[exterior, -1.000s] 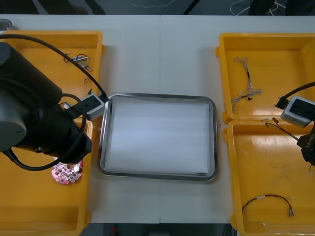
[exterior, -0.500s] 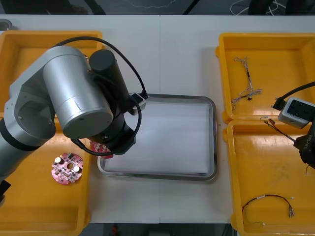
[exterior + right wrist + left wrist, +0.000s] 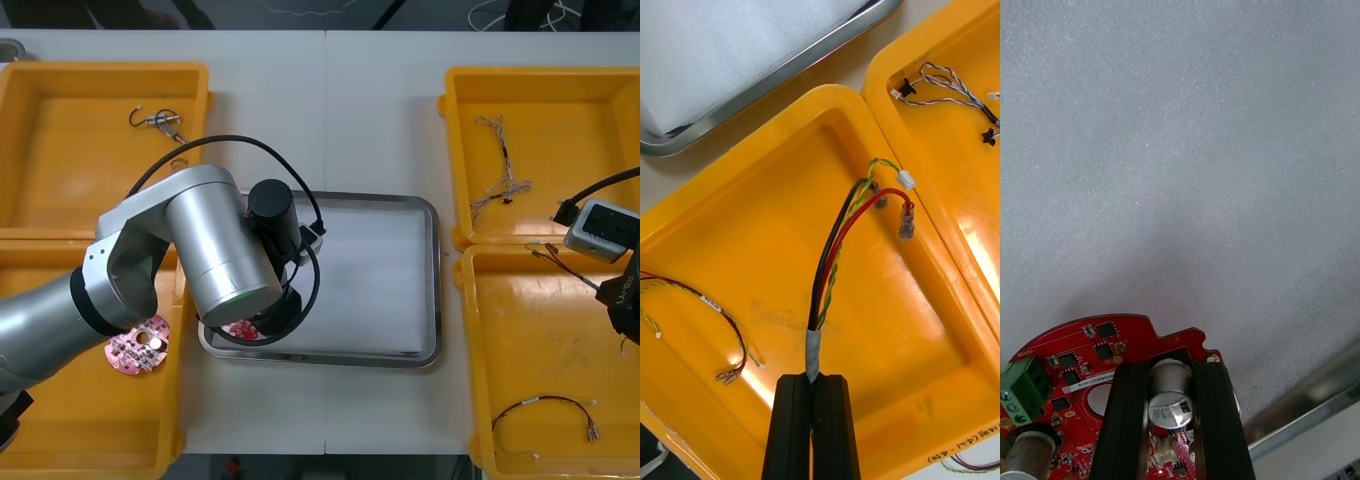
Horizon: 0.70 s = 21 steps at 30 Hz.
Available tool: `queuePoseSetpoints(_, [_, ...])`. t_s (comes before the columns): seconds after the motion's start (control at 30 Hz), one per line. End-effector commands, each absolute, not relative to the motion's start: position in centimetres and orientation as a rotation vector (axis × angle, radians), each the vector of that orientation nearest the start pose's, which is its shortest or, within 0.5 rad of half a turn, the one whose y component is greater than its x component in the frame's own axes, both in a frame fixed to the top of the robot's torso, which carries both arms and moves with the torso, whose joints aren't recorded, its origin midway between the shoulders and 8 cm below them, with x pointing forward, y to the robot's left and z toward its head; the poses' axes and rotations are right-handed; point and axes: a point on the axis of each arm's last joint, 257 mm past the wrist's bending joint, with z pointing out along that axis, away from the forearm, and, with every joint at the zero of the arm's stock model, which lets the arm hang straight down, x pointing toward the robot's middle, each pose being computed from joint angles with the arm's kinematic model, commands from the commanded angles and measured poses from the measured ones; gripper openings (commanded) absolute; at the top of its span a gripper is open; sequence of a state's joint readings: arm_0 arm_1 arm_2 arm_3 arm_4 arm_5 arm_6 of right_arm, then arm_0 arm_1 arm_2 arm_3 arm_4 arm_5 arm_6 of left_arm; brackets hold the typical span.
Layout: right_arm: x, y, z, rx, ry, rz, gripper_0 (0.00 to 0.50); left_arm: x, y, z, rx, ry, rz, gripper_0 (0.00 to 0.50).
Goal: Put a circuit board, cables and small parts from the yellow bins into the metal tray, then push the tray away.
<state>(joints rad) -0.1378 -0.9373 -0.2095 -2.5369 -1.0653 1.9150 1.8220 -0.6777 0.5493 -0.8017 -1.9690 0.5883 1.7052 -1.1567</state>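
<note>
The tabletop (image 3: 330, 100) carries the yellow bins (image 3: 100, 68) at both sides, and between them stands the metal tray (image 3: 432, 280), white inside. From above, my left arm (image 3: 215, 255) lies across the tray's near left corner and covers its own pincer. Under the arm I see just a red edge of the held circuit board (image 3: 240, 328). My right arm (image 3: 625, 300) is cut off by the front view's right edge, above the near right bin. The left pincer (image 3: 1174, 375) is open only by the width of a silver cylinder (image 3: 1171, 394) standing on that board, and clamps it between both fingers. The board hangs low over the tray's white inside, near the rim; if it touches, I cannot tell. The right pincer (image 3: 816, 382) is almost closed, gripping the taped end of a cable (image 3: 839, 247) of black, red and yellow-green wires, whose plug ends reach toward the bin's corner. A second circuit board (image 3: 137, 345) lies in the near left bin, partly under the arm. A red and black cable (image 3: 545, 405) lies in the near right bin, twisted cables (image 3: 500, 185) in the far right one, and small metal parts (image 3: 160, 122) in the far left one.
</note>
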Motion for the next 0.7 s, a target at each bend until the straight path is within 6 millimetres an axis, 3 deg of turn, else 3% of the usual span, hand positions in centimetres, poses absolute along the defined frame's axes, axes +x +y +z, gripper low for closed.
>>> queuePoseSetpoints(0.03, [32.1,-29.1,-13.0,-1.302,2.342,-0.307,0.0,39.8,5.4,-26.9,0.818,2.586,0.059,0.001])
queuePoseSetpoints(0.33, [32.1,-29.1,-13.0,-1.302,2.342,-0.305,0.0,39.6,5.2,-27.0,0.82,2.586,0.055,0.009])
queuePoseSetpoints(0.4, [32.1,-29.1,-13.0,-1.304,2.342,-0.306,0.0,39.7,5.2,-27.0,0.819,2.583,0.052,0.25])
queuePoseSetpoints(0.43, [32.0,-29.1,-13.0,-1.305,2.342,-0.304,0.0,39.8,5.1,-27.0,0.816,2.579,0.051,0.451])
queuePoseSetpoints(0.47, [32.0,-29.1,-13.0,-1.305,2.342,-0.304,0.0,39.9,5.0,-26.9,0.813,2.576,0.045,0.5])
queuePoseSetpoints(0.7, [32.1,-28.9,-12.9,-1.312,2.337,-0.3,0.0,41.1,5.0,-25.3,0.731,2.576,-0.001,0.5])
